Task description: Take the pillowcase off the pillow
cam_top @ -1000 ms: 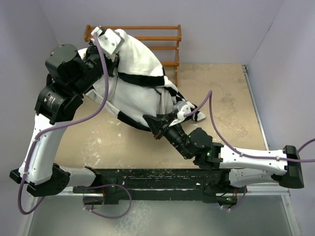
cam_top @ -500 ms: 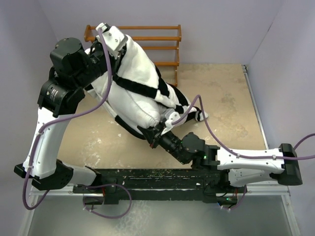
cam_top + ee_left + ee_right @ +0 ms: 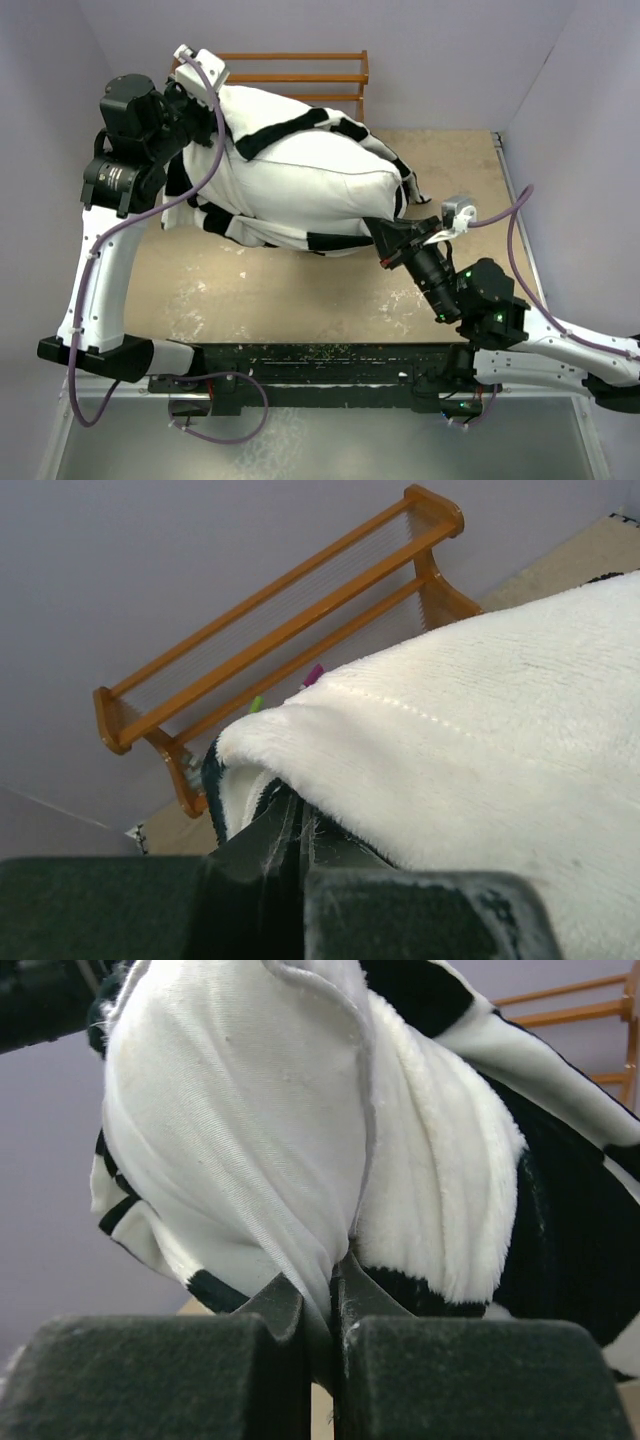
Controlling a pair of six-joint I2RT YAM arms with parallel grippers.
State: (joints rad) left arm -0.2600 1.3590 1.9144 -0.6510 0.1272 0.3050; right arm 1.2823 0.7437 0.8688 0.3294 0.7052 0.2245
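Far left first: the left gripper is pinched tight on a fold of the pillowcase, black pile and cream fleece bunched between its fingers. Whether a corner of the pillow is in that pinch too, I cannot tell. It holds this end high at the far left, just in front of the wooden rack.

Moving to the middle, the pillow swells out plump and white. Checkered bands cross its top and more checked fabric hangs beneath its left half. The case is partly off at best, and the pillow sits inside it.

Now the right: the right gripper is clamped hard on a thin white fold, apparently the pillow's own corner, with fleece just beside it. That is the bundle's near-right corner.

Here is the relation that matters. The bundle's long axis runs from far left to near right, strung between the two pincers, one at each end. From the right gripper the pillow lies up and to the left. By my reading, a pull along that axis strips the cover, provided the far end holds.

The count: one pillow, one pillowcase, one rack, two arms, both gripping, above the table.
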